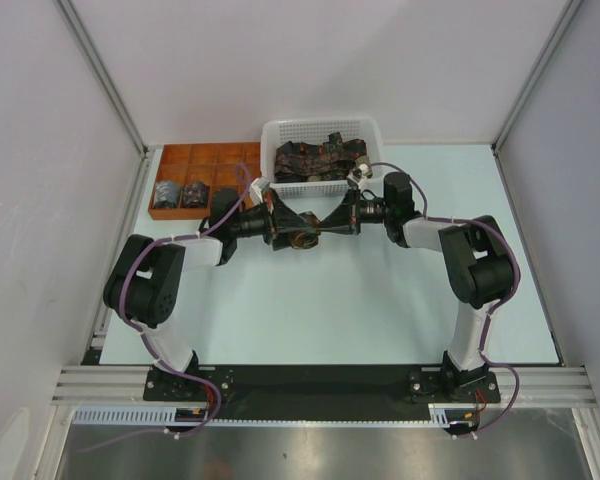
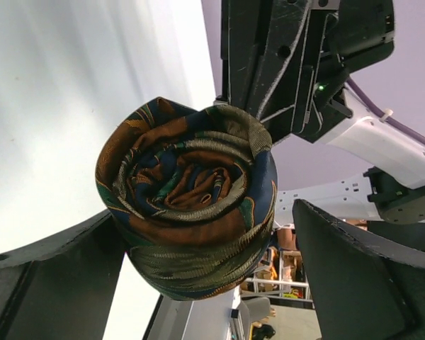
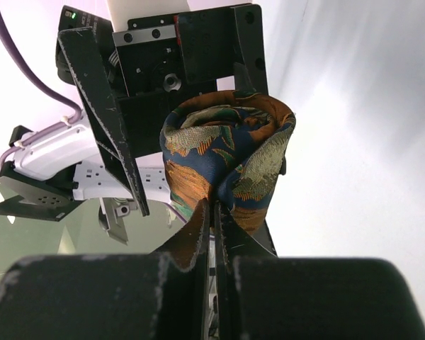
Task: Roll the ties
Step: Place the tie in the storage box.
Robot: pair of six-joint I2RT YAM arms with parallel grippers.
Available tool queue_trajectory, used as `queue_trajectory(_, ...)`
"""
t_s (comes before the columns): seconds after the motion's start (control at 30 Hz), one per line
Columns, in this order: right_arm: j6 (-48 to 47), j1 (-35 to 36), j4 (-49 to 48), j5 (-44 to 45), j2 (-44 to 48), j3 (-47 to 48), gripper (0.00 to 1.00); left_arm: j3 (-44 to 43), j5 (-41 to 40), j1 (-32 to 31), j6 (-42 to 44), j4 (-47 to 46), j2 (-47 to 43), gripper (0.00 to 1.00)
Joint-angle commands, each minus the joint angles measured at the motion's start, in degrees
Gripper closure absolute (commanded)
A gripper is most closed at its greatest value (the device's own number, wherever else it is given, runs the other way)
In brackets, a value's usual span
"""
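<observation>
Two rolls (image 1: 167, 193) were stored in the tray (image 1: 195, 158), ties (image 1: 315, 160) in the basket (image 1: 320, 128); a third roll (image 3: 227, 163) was clamped by the right gripper (image 3: 211, 219), left gripper (image 2: 205, 255) spread.

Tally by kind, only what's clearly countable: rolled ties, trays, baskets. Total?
Rolled ties: 3 (one pinched by the right gripper, two in the tray; the left arm may hide another)
Tray: 1
Basket: 1 (loose ties heaped inside, uncountable)
Total: 5
</observation>
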State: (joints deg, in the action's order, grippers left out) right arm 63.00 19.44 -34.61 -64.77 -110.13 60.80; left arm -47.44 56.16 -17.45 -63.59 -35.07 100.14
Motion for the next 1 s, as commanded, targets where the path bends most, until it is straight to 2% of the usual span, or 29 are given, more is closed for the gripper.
queue_trajectory(0.0, 0.72, 0.33, -3.44, 0.26, 0.79, 1.61, 1.00, 0.42, 2.37, 0.05, -5.31, -9.92, 0.14, 0.01)
queue_trajectory(0.23, 2.03, 0.68, -5.81, 0.96, -0.09, 1.43, 1.00, 0.42, 2.55, -0.04, -6.02, -10.99, 0.23, 0.02)
queue_trajectory(0.53, 3.44, 1.04, -7.93, 1.23, -0.44, 1.87, 1.00, -0.55, 2.64, -0.48, -4.61, -7.30, 0.85, 0.02)
queue_trajectory(0.63, 3.44, 1.04, -8.02, 1.32, -0.26, 1.70, 1.00, -0.55, 2.55, -0.48, -4.26, -6.68, 0.67, 0.07)
queue_trajectory(0.83, 3.35, 1.47, -8.02, 1.05, -0.44, 1.96, 1.00, -0.55, 2.02, -0.30, -4.08, -6.94, 0.06, 0.29)
queue_trajectory(0.97, 2.04, 1.65, -6.26, 0.70, -0.44, 2.40, 1.00, -0.81, 1.58, -0.21, -4.00, -7.38, -0.47, 0.34)
